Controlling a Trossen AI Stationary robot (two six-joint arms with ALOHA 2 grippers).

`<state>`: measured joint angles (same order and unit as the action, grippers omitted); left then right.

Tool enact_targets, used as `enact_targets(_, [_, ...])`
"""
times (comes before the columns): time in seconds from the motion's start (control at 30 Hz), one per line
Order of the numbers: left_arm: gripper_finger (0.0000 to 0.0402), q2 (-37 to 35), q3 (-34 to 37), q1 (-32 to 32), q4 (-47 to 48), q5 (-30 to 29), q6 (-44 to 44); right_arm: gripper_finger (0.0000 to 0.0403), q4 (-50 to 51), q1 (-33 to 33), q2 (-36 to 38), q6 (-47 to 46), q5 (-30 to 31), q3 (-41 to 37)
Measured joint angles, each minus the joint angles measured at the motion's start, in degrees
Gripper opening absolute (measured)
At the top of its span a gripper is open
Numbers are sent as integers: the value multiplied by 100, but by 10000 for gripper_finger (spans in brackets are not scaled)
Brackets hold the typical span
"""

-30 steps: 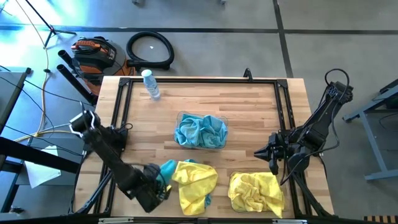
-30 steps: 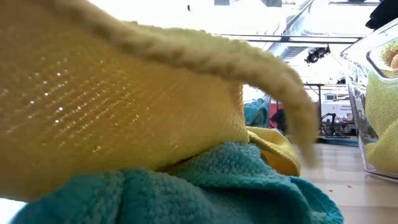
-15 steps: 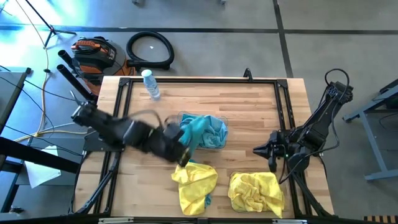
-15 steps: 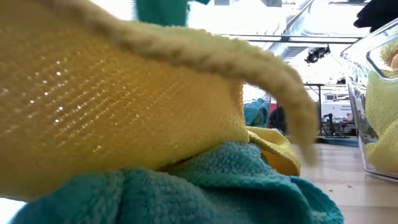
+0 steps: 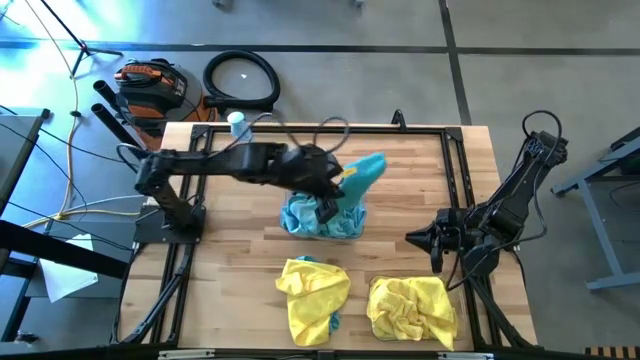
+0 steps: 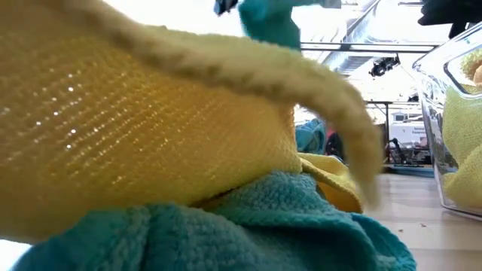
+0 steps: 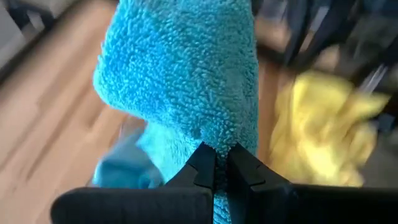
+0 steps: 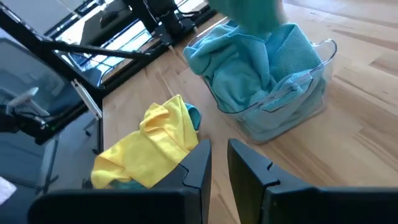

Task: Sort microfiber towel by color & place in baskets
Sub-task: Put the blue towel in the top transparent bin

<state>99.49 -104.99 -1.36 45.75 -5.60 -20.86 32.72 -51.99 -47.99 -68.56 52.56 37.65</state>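
My left gripper hangs over the far side of the clear basket of teal towels, shut on one teal microfiber towel. That towel also shows high in the low view. A loose yellow towel lies at the table's near edge on another teal towel. The second basket at the near right holds yellow towels. My right gripper waits at the table's right, its fingers slightly apart with nothing between them. My left gripper pinches a bunched part of the teal towel between its two fingertips; how many layers, I cannot tell. The fingers slant downward, coming from the table's left. The towel is lifted clear and reaches out past the fingertips, above the basket's far right corner.
A clear plastic bottle stands at the far left, partly behind my left arm. Black rails frame the wooden table top. Bare wood lies open between the teal basket and my right gripper. Beyond the far edge, a hose and a tool lie on the floor.
My left gripper has risen from the near left pile and swung toward the far right, rolling its wrist, until it hangs above the teal basket. The teal towel has come away from under the yellow towel and is lifted clear. The yellow towel stays in place.
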Motion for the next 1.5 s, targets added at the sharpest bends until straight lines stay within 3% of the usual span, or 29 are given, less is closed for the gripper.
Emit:
enact_targets(0.1, [0, 325, 4, 89, 623, 266, 333, 46, -1, 0, -2, -63, 1, 0])
enact_targets(0.27, [0, 852, 7, 83, 1900, 120, 666, 46, -1, 0, -2, -261, 38, 0])
enact_targets(0.37, [0, 1182, 7, 64, 2075, 102, 879, 46, 10, 0, -4, -303, 115, 0])
enact_targets(0.57, [0, 1792, 4, 61, 2021, 93, 1154, 46, 12, 0, -7, -306, 461, 0])
enact_targets(0.97, [24, 2654, -7, 96, 1254, 84, 1247, 46, 6, 0, -7, -360, 471, 0])
enact_targets(1.27, [86, 2689, -4, 97, 1121, 16, 1045, 46, 6, 0, -7, -356, 473, 0])
enact_targets(1.5, [110, 2240, 7, 96, 1269, -98, 655, 46, 48, 1, -7, -349, 473, 0])
